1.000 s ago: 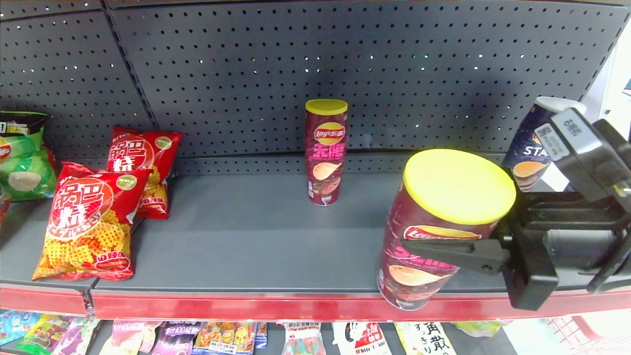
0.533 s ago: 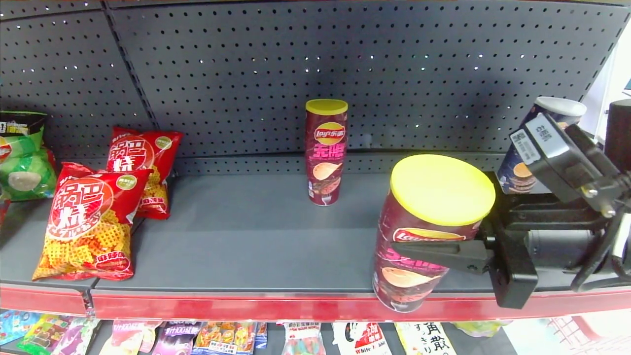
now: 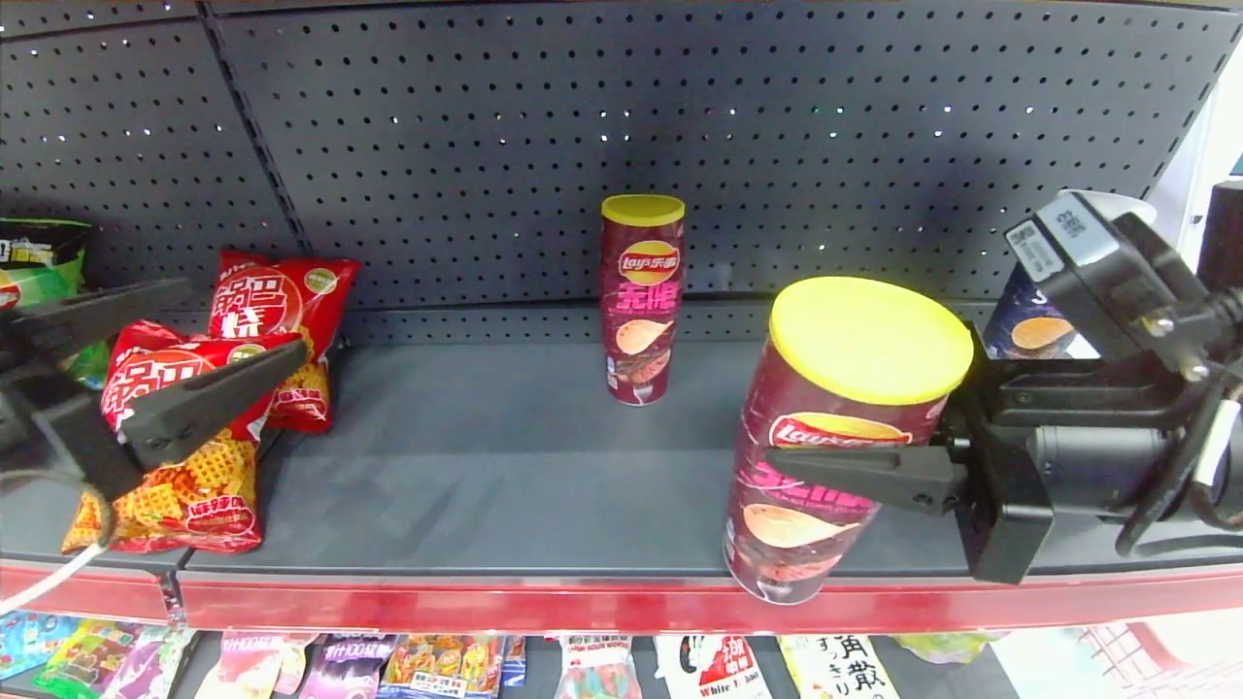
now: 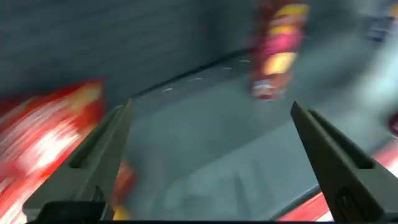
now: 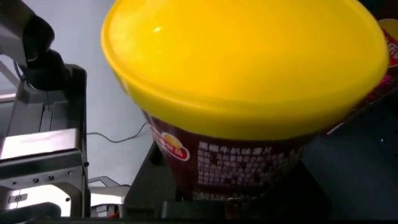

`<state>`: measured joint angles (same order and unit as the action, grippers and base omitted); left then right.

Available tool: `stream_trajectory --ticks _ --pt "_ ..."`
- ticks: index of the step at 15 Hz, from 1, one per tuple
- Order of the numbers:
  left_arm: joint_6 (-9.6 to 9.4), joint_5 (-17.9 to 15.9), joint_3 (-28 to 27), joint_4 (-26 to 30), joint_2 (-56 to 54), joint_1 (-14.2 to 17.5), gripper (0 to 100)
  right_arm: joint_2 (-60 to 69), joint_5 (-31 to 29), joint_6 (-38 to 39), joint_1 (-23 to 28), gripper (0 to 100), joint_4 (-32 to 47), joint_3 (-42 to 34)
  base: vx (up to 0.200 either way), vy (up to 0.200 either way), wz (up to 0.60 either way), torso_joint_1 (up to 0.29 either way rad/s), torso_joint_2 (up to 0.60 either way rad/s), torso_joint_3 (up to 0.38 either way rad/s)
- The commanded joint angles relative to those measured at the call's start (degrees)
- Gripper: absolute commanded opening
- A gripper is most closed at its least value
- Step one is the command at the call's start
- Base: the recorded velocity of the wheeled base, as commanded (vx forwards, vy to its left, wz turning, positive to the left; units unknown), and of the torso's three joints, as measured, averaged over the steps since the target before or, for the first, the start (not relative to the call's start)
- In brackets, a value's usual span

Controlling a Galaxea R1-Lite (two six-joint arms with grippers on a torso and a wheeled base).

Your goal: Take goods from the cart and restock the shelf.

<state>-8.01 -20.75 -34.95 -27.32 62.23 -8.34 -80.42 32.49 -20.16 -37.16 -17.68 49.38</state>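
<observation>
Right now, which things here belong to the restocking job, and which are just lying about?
Job: held can, clamped in the right gripper, near the front edge of the shelf; left gripper, open and empty; standing can, same kind, at the back.

Lying about: red bags; green bag; blue can; packets below.

Honestly not much here is cleanly legible. The nearer chips can (image 3: 825,485) has a round red-and-yellow logo badge with big pink characters under it, and the far chips can (image 3: 642,301) has the same pair. In the right wrist view, fine white print circles the nearer one below its lid, too small to make out. The front red bag (image 3: 209,495) and back red bag (image 3: 282,301) both show large white characters in a circle. The blue can (image 3: 1029,330) has white letters, partly hidden. There's a white code sticker (image 3: 1054,238) on the wrist camera housing. The lower-shelf packets (image 3: 709,665) carry cut-off print.
</observation>
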Motion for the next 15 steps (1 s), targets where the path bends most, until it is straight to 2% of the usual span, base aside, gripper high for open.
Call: stream_trajectory --ticks 1,3,6,8,9,12,14,15 --pt "-3.15 -12.3 -7.85 -4.41 18.36 -1.94 100 -0.09 -0.76 1.35 -0.02 0 -1.31 0.01 0.0 0.0 0.0 0.0 0.0 0.0" --pt "-3.06 -16.96 -10.31 -5.64 24.34 -1.94 100 0.27 -1.2 4.43 -0.02 0 -1.66 0.1 0.0 0.0 0.0 0.0 0.0 0.0" --pt "-3.15 -22.32 -20.51 -8.19 36.56 -1.94 100 -0.35 -1.11 6.19 0.15 0 -1.66 0.1 0.0 0.0 0.0 0.0 0.0 0.0" --pt "-3.24 -23.46 -26.75 -8.28 42.97 -2.03 100 -1.32 -1.11 6.28 0.15 0 -1.75 0.1 0.0 0.0 0.0 0.0 0.0 0.0" --pt "-3.24 -26.19 -31.06 -8.45 47.19 -2.38 100 -2.28 -1.11 6.36 0.24 0 -1.75 0.27 0.0 0.0 0.0 0.0 0.0 0.0" --pt "-3.24 -27.68 -32.02 -10.3 51.32 -5.11 100 -5.1 -1.02 6.36 1.12 0 -4.38 0.54 0.0 0.0 0.0 0.0 0.0 0.0" --pt "-2.98 -30.67 -35.45 -11.7 54.66 -5.02 100 -5.71 -1.02 7.59 1.47 0 -5.18 0.54 0.0 0.0 0.0 0.0 0.0 0.0" --pt "-2.89 -31.02 -36.42 -11.7 55.45 -4.93 100 -5.71 -1.02 7.86 1.47 0 -5.26 0.45 0.0 0.0 0.0 0.0 0.0 0.0"
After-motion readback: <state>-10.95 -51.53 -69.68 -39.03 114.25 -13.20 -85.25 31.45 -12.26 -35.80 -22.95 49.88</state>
